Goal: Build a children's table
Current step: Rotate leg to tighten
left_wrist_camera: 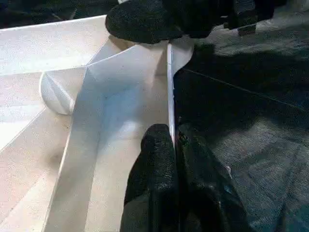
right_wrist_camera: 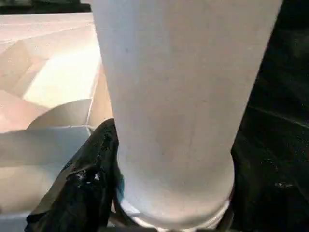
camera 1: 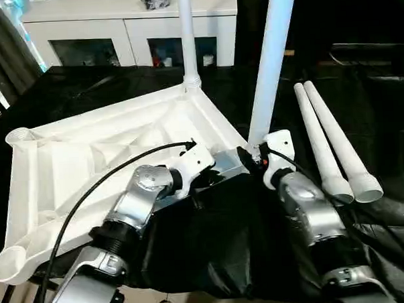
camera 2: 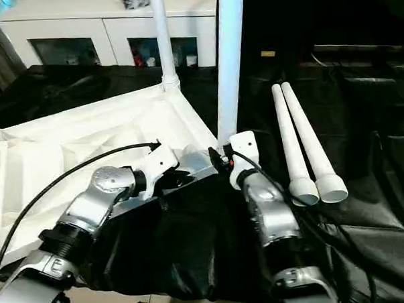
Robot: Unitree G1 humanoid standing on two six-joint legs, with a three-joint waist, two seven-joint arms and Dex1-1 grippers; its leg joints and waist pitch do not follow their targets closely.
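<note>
Matt white plastic tabletop [camera 1: 107, 139], smooth white legs [camera 1: 332, 142], black cloth [camera 1: 226, 238], silver metal forearms [camera 1: 312, 214]

My white tabletop [camera 1: 114, 145] lies upside down on the black-covered table [camera 1: 362, 124], ribbed underside up, round sockets at its corners. One tapered white leg [camera 1: 188, 38] stands upright in the far corner socket. A second leg [camera 1: 270, 61] rises nearly upright, tilted a little, at the tabletop's near right corner. Two more legs [camera 1: 332, 142] lie side by side, touching, toward the table's right edge, wide open ends nearest me.
</note>
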